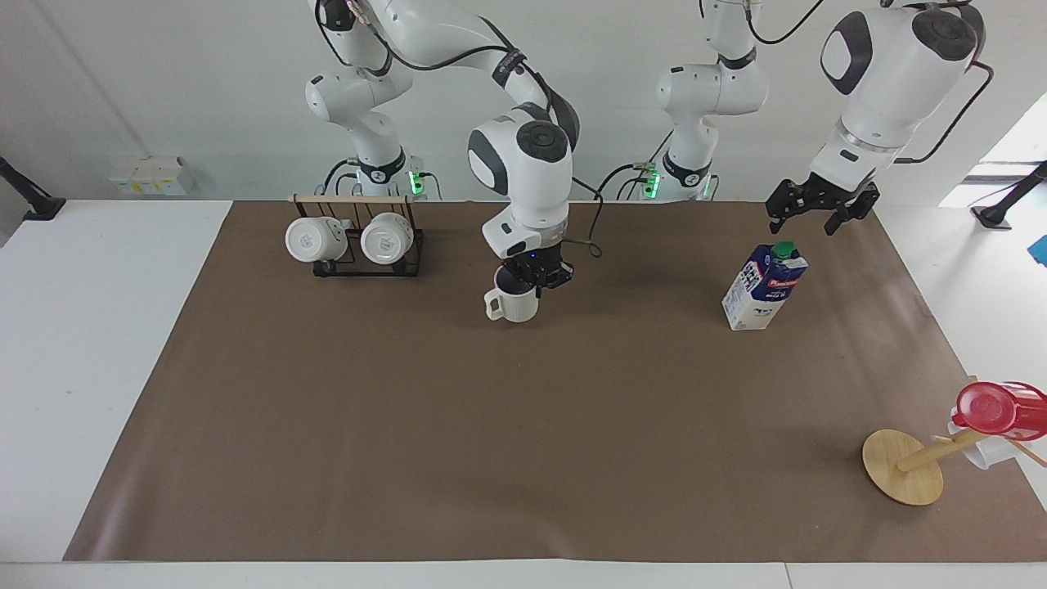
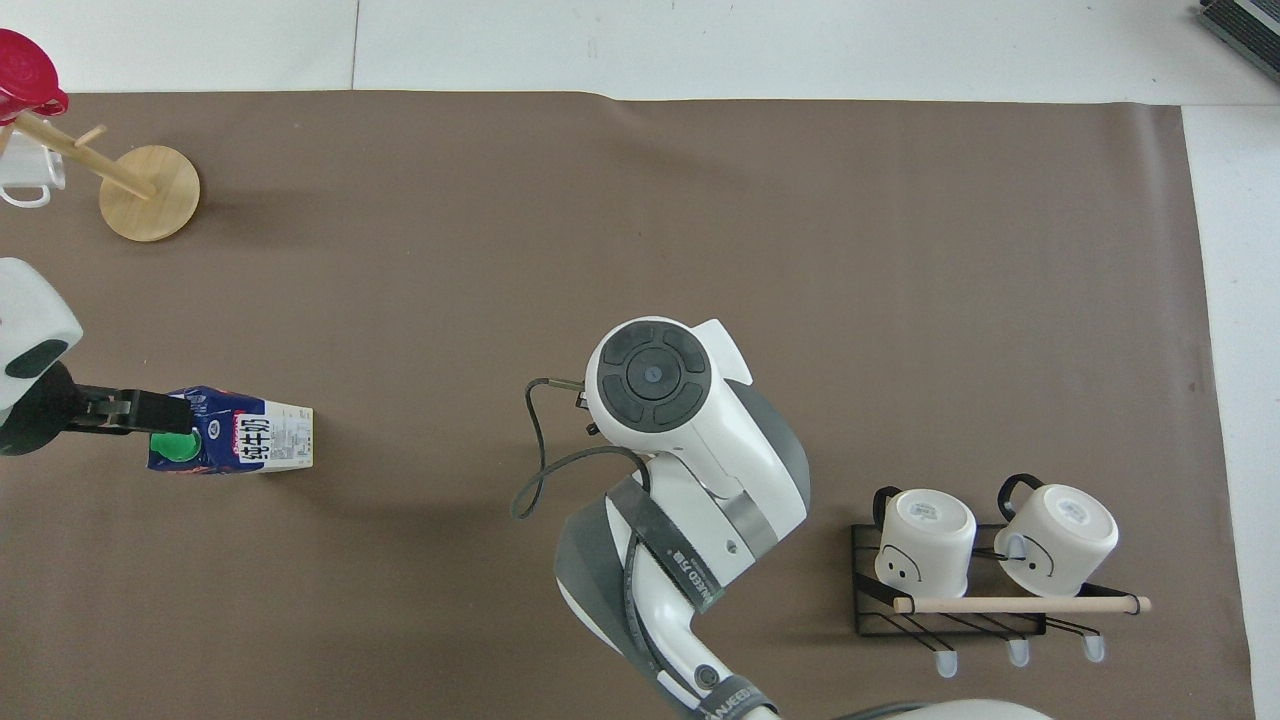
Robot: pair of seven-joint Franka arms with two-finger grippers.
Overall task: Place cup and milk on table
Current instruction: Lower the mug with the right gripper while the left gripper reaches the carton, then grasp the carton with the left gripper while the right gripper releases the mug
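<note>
My right gripper (image 1: 532,282) is shut on the rim of the cream cup (image 1: 511,305), which stays upright, handle toward the right arm's end, low over the brown mat (image 1: 523,425) on the white table (image 1: 98,327). I cannot tell whether its base touches the mat. In the overhead view the right arm hides the cup. The blue-and-white milk (image 1: 765,286) stands on the mat toward the left arm's end. My left gripper (image 1: 806,219) hangs open just above its green cap (image 1: 785,248). Seen from overhead, the left gripper (image 2: 160,410) is over the capped end of the milk (image 2: 245,440).
A black rack (image 1: 364,266) with two glossy white mugs (image 1: 386,238) stands on the mat close to the right arm's base. An upright wooden stand (image 1: 904,466) bearing a red cup (image 1: 994,409) sits at the mat's corner farthest from the robots, at the left arm's end.
</note>
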